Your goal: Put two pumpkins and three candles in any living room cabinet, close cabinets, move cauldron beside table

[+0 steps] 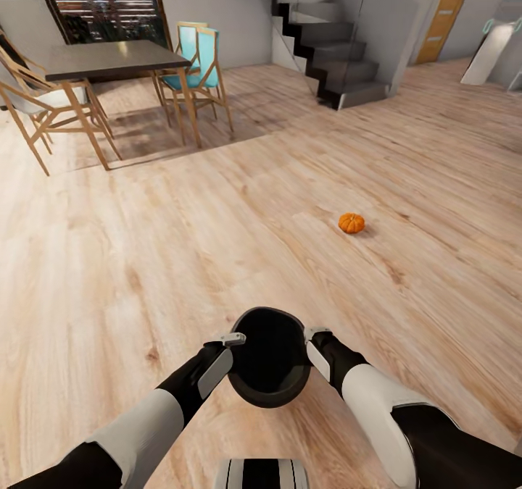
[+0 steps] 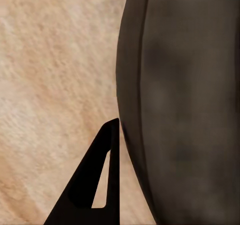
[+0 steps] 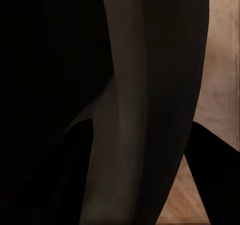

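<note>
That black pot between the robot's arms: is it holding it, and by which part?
Yes. The cauldron is held by its rim: the right pincer straddles the rim wall, and the left pincer is at the opposite side.

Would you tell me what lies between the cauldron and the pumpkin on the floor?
Nothing: in the head view, only bare wooden floor separates the cauldron from the pumpkin.

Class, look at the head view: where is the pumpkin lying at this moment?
The pumpkin lies alone on the wooden floor, right of centre in the head view, ahead of the cauldron held between the two grippers, toward the robot's right.
</note>
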